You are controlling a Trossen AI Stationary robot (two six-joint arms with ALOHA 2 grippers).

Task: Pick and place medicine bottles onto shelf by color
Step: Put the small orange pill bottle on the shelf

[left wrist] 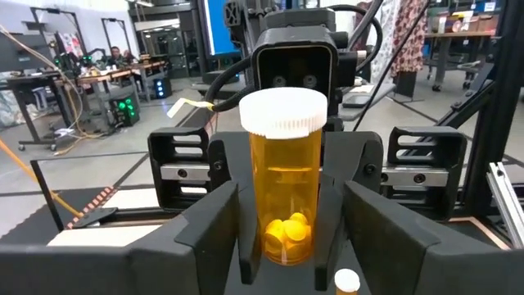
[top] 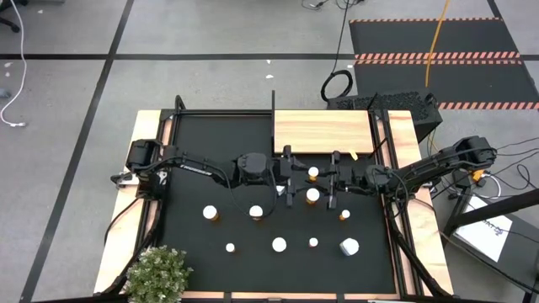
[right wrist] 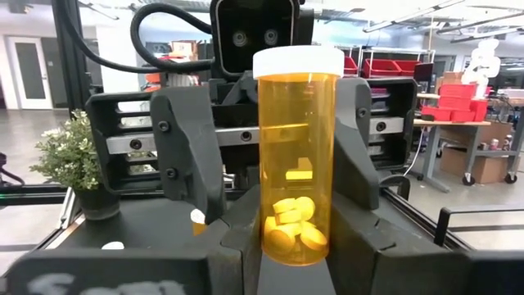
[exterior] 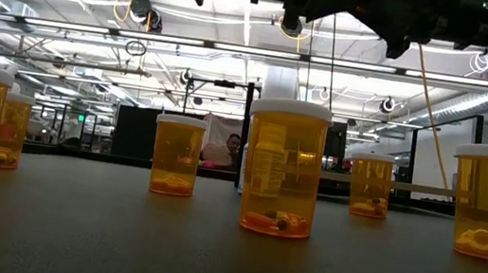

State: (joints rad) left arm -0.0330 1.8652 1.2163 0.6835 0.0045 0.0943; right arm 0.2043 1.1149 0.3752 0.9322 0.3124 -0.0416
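While both claws meet mid-counter, right claw [top: 335, 187] grips an orange white-capped pill bottle [right wrist: 296, 156]; left claw [top: 289, 181] closed around it. Light-wood shelf [top: 323, 132] bare; approx. nine bottles remain on mat.

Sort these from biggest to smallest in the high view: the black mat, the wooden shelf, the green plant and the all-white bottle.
1. black mat
2. wooden shelf
3. green plant
4. all-white bottle, by far the smallest

The plant stands taller, so it is nearer the camera and may look bigger than it is.
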